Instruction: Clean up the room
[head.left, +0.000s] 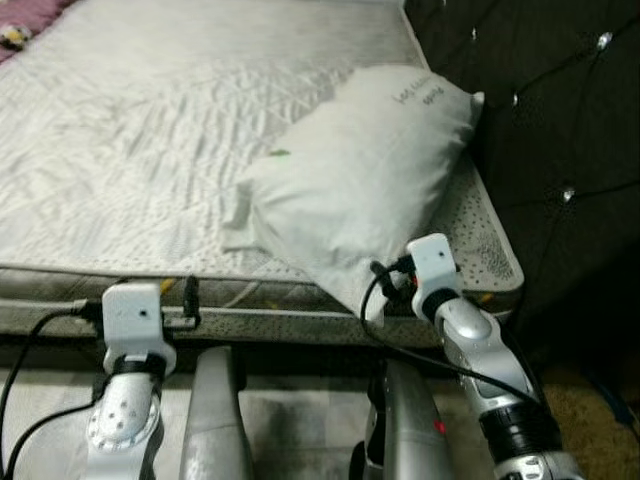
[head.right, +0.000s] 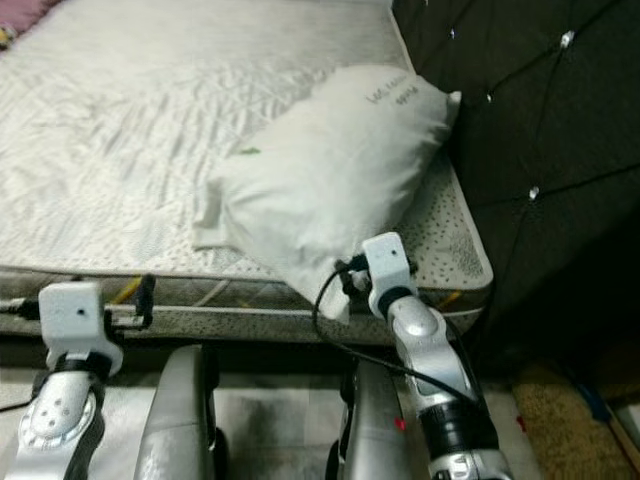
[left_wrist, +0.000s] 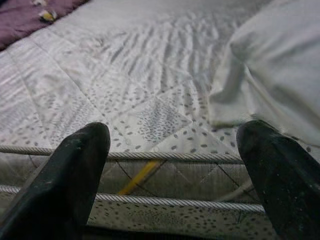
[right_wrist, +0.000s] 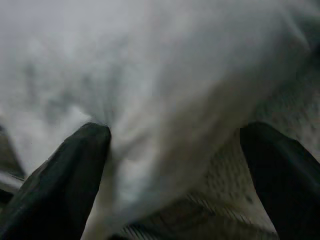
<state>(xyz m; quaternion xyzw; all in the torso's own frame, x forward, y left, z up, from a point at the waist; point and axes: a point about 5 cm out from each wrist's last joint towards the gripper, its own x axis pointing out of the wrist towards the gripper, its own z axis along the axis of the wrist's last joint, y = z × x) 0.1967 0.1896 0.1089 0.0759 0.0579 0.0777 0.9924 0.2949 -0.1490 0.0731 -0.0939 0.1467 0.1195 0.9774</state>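
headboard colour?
Black, tufted with shiny studs; the headboard shows best in the right eye view.

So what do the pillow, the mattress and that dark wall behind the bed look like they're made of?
The pillow looks like soft matte white fabric: it sags and creases. The mattress seems to be quilted cloth, pale with stitched diamonds, grey speckles and corded edging. The headboard appears to be dark tufted upholstery with shiny studs; whether velvet or leatherette I cannot tell.
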